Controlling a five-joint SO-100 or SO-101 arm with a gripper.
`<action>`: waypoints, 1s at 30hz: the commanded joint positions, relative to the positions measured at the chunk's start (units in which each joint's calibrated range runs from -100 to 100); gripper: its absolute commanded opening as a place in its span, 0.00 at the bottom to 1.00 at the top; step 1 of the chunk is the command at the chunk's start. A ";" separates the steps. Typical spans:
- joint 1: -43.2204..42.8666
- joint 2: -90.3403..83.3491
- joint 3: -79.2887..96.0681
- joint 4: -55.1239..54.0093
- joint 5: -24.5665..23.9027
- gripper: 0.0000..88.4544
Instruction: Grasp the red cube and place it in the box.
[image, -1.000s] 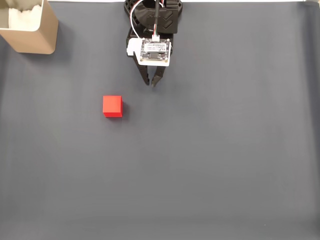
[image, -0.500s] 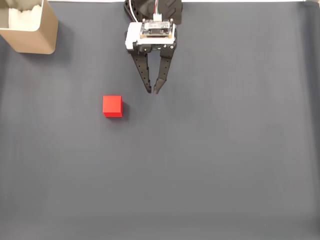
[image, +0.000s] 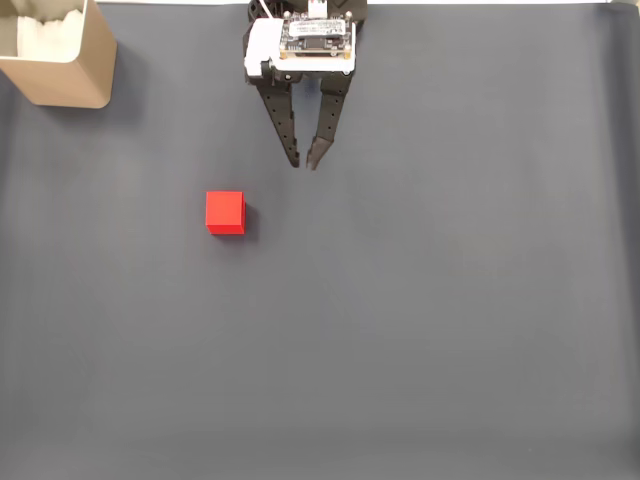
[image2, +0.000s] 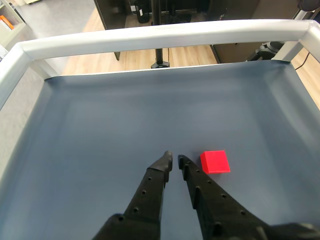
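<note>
Pulled back toward the top edge, the gripper (image: 304, 163) hangs nearly closed and empty; it should spread wide, then straddle the red cube (image: 225, 212) squarely.

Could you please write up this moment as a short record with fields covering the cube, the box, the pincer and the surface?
red cube: resting on the mat, untouched; in the wrist view just right of the pincer tips
box: top left corner of the fixed view, tan walls, white material inside
pincer: near the top edge of the fixed view, tips pointing down the picture, above and right of the cube; fingertips nearly together, holding nothing
surface: dark grey mat
task stage: cube not yet grasped, still outside the box
</note>
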 joint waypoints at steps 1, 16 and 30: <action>3.13 2.63 -6.39 3.30 1.37 0.02; 14.64 12.51 -14.96 9.77 5.37 0.03; 17.27 19.88 -20.16 10.67 5.62 0.01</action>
